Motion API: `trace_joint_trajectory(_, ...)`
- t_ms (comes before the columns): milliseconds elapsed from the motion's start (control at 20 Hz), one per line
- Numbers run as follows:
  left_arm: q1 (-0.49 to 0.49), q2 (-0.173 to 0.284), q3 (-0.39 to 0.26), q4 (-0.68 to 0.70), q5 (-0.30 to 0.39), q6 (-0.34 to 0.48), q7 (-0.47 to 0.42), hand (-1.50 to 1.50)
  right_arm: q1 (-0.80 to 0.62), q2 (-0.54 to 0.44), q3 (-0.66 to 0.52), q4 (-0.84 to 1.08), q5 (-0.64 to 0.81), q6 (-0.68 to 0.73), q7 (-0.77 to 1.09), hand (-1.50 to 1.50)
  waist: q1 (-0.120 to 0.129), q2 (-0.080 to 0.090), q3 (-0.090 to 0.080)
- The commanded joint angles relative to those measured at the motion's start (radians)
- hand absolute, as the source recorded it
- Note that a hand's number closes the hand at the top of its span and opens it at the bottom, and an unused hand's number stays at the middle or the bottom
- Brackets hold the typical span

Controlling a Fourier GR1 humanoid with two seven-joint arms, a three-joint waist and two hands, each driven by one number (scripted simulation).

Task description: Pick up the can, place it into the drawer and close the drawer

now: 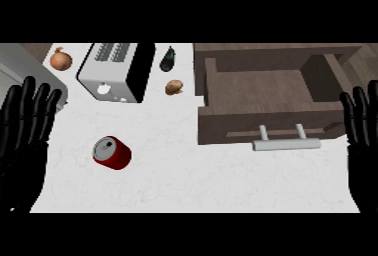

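Red metal can (111, 153): on white counter (221, 180), untouched. Brown wooden drawer (258, 90): open for it. Your left hand (26, 130), right hand (362, 130): fingers spread, resting at edges.

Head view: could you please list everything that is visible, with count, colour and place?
can: one, red with a silver top, on the white counter, left of centre
drawer: one, dark brown wood, open, at the right, nothing visible inside
drawer handle: one, silver bar, on the drawer's front
toaster: one, silver and black, at the back, left of centre
onion: one, orange-brown, back left beside the toaster
eggplant: one, dark, at the back, right of the toaster
small brown item: one, between toaster and drawer; I cannot tell what it is
counter: one, white
left hand: one, black, left edge, fingers straight, resting
right hand: one, black, right edge, fingers straight, resting
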Motion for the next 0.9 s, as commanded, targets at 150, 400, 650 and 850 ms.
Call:
trace_joint_trajectory(150, -0.042, -0.053, -0.022, 0.020, -0.068, 0.066, 0.045, -1.50, 0.002, -0.042, -0.034, 0.003, -0.064, 0.076, 0.021, -1.50, 0.041, 0.001, 0.003)
trace_joint_trajectory(400, 0.125, -0.050, 0.013, 0.052, -0.098, 0.117, 0.247, -1.50, 0.066, -0.033, -0.084, 0.015, -0.009, -0.036, 0.228, -1.50, 0.042, 0.001, 0.003)
trace_joint_trajectory(650, 0.152, -0.044, -0.011, -0.097, -0.124, 0.119, 0.397, -1.50, 0.142, -0.038, -0.106, -0.009, -0.040, 0.005, 0.210, -1.50, 0.042, 0.000, 0.003)
trace_joint_trajectory(850, 0.237, -0.082, -0.125, -0.254, -0.218, 0.145, 0.504, -1.50, 0.179, -0.065, -0.186, -0.076, -0.128, 0.043, 0.246, -1.50, 0.043, -0.001, 0.003)
